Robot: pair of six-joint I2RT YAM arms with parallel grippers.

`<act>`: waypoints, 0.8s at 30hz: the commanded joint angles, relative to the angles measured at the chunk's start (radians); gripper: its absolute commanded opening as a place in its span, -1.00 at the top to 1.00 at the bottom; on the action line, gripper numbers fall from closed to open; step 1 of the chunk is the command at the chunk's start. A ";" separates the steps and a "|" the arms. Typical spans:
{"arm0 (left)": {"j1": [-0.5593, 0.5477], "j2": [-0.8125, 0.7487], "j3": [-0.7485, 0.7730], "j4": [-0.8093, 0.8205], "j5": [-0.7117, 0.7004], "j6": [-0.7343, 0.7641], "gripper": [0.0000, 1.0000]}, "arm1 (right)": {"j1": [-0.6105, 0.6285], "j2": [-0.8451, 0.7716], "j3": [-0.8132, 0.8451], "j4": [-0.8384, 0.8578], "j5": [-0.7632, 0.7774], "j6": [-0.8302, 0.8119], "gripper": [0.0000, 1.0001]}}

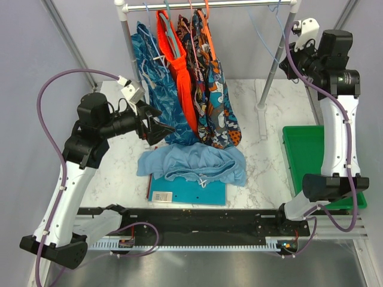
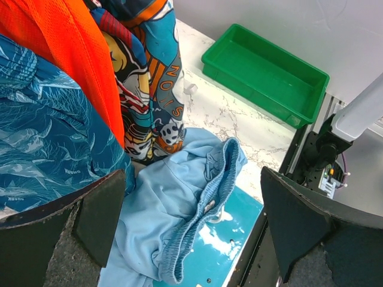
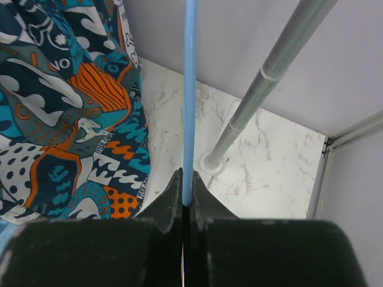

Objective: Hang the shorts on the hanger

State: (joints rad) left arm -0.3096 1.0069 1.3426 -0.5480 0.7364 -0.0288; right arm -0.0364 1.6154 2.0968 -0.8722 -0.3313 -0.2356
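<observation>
Right gripper was clamped on the hanger wire beside the rack pole. Left gripper was spread wide and held nothing, above the shorts. These lay crumpled on the table, partly over a teal board. The board's white label was unreadable. The cartoon-print garment showed lettering, roughly "NOIS".

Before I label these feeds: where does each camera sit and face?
Top external: above and behind, looking down on table, rack, left arm, right arm.
Left wrist: looks past open left gripper onto shorts and green tray.
Right wrist: looks along right gripper, shut on hanger, toward rack leg.
Shared: top and left wrist show shorts, tray.
</observation>
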 commanded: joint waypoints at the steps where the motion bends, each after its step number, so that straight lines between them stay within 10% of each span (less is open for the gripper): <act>1: 0.004 -0.010 0.000 0.013 0.012 0.027 -0.99 | 0.001 -0.054 0.065 -0.008 -0.078 -0.039 1.00; 24: 0.004 -0.166 -0.278 -0.020 -0.005 0.150 -0.99 | 0.003 -0.733 -0.600 -0.588 0.143 -0.370 0.99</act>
State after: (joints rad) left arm -0.3096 0.8909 1.1065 -0.5785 0.7353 0.0666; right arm -0.0345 0.9535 1.6310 -1.2755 -0.2584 -0.5045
